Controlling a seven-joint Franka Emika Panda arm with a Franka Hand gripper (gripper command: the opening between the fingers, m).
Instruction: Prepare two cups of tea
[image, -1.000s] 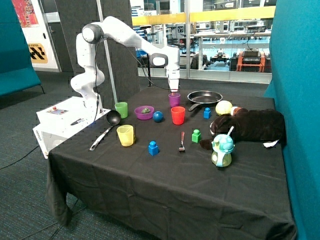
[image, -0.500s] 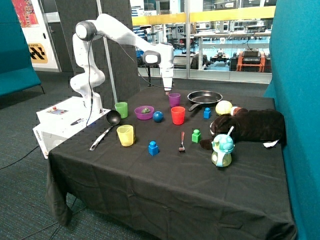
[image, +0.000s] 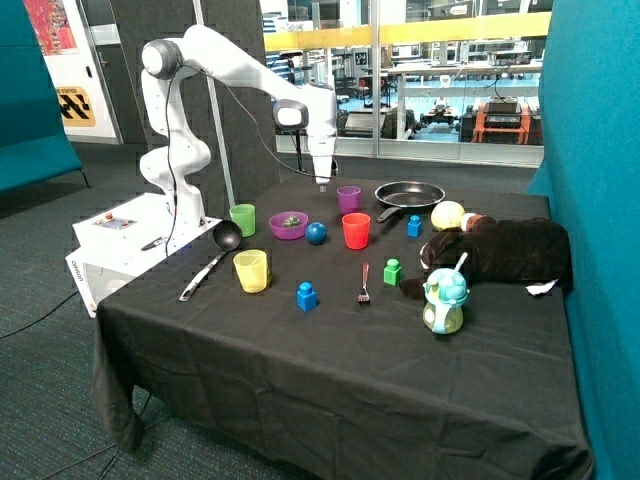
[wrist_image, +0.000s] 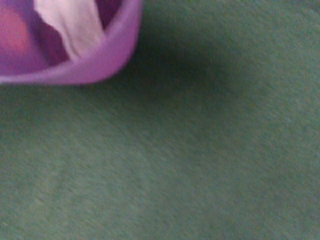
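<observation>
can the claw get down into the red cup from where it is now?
Probably yes. The claw hangs in the air beside the purple cup, and the red cup stands upright, mouth open, nothing above it. The purple cup, close behind it, is the only near obstacle.

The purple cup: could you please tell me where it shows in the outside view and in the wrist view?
Outside view: the purple cup stands on the black tablecloth between the frying pan and the purple bowl, behind the red cup.
Wrist view: only part of its rim shows, with a white tea bag inside.
Shared landmark: the tablecloth.
</observation>
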